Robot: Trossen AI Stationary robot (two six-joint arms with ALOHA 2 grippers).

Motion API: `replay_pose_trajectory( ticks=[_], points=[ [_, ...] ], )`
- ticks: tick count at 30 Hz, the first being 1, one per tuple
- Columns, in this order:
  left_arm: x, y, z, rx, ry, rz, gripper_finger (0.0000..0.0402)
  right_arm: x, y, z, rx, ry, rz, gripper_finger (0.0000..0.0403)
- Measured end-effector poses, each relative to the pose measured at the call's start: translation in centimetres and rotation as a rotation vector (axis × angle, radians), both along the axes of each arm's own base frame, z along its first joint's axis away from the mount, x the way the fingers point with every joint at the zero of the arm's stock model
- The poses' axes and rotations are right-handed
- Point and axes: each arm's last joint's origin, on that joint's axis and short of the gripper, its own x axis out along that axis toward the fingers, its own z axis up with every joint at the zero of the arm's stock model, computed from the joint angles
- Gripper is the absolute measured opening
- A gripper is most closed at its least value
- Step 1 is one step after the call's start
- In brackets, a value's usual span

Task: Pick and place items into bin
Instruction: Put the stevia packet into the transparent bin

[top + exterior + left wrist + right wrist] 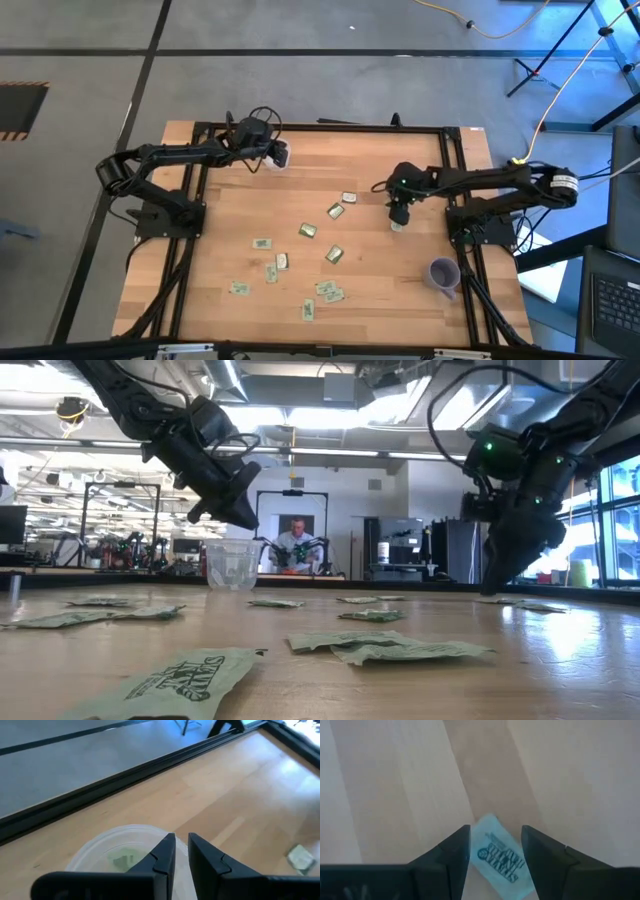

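2 arms are over the wooden table point(370, 270), each doing its own job. The left gripper point(181, 845) hangs right above the clear cup point(100, 850) near the table's far edge, its fingers nearly together with only a thin slit between them and nothing held. Directly under those fingertips, inside the cup, lies a pale green packet point(124, 859). From the low camera the cup point(232, 565) stands upright just beneath that gripper point(235, 515).

The right gripper point(495, 837) is down at the tabletop with its fingers spread apart, and a white packet point(499, 852) with dark print lies flat between them, not yet pinched. From above, that gripper point(398, 216) sits just beyond the scattered packets point(320, 290), while the purple cup point(443, 274) stands well apart from it, toward the table's near edge.
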Motion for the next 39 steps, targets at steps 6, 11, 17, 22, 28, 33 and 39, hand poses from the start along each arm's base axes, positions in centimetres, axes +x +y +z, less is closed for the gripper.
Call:
replay_pose_trajectory(
  ticks=[6,11,17,22,28,33,39],
  points=[
    [0.1,0.0,0.1,-0.001,-0.020,-0.021,0.0047,0.7,-0.2,-1.1,0.017,0.026,0.010,0.0177],
    [0.1,0.0,0.1,0.000,-0.020,-0.022,0.0047,0.8,-0.2,-1.4,0.009,0.039,-0.001,0.0146],
    [0.1,0.0,0.1,0.000,-0.019,-0.022,0.0047,0.8,-0.3,-1.3,0.002,0.048,-0.006,0.0099],
    [0.1,0.0,0.1,-0.003,-0.021,-0.027,0.0047,0.7,-0.3,-1.3,0.005,0.058,-0.006,0.0078],
    [0.1,0.0,0.1,-0.003,-0.021,-0.028,0.0048,0.9,-0.3,-1.1,0.008,0.056,-0.004,0.0080],
    [0.1,0.0,0.1,-0.003,-0.021,-0.028,0.0048,1.5,-0.5,-0.4,0.013,0.050,0.004,0.0087],
    [0.1,0.0,0.1,-0.003,-0.021,-0.028,0.0049,2.2,-0.7,0.7,0.016,0.047,0.038,0.0104]
  ],
)
